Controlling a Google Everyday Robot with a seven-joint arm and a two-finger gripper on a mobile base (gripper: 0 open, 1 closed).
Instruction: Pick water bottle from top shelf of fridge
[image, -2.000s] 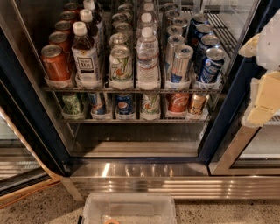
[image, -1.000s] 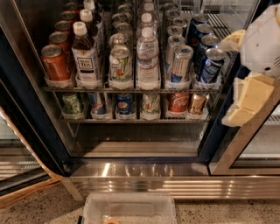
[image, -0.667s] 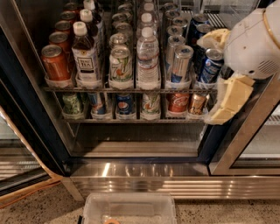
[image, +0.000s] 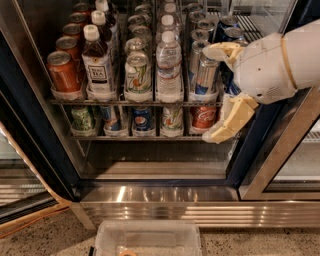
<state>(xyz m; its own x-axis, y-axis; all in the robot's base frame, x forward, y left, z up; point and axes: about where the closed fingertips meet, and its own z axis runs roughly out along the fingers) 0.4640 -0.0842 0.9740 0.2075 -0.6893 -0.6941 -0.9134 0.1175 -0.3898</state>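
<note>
The water bottle (image: 169, 69), clear and ribbed with a white cap, stands at the front of a middle lane on the top shelf (image: 135, 101) of the open fridge (image: 150, 192). More water bottles stand behind it in the same lane. My gripper (image: 216, 92) comes in from the right on a white arm. It is open, one cream finger up near the silver can's top and the other down by the lower rack. It is empty and sits to the right of the water bottle, in front of the silver and blue cans.
A dark tea bottle (image: 97, 64) and an orange can (image: 63, 71) stand to the left of a green-white can (image: 138, 73). The lower rack (image: 145, 135) holds several cans. A clear plastic bin (image: 148, 238) sits on the floor in front. The glass door (image: 285, 150) stands open at left.
My arm and gripper have moved left from the right edge of view, now in front of the cans at the right end of the shelves. Nothing on the shelves has moved.
</note>
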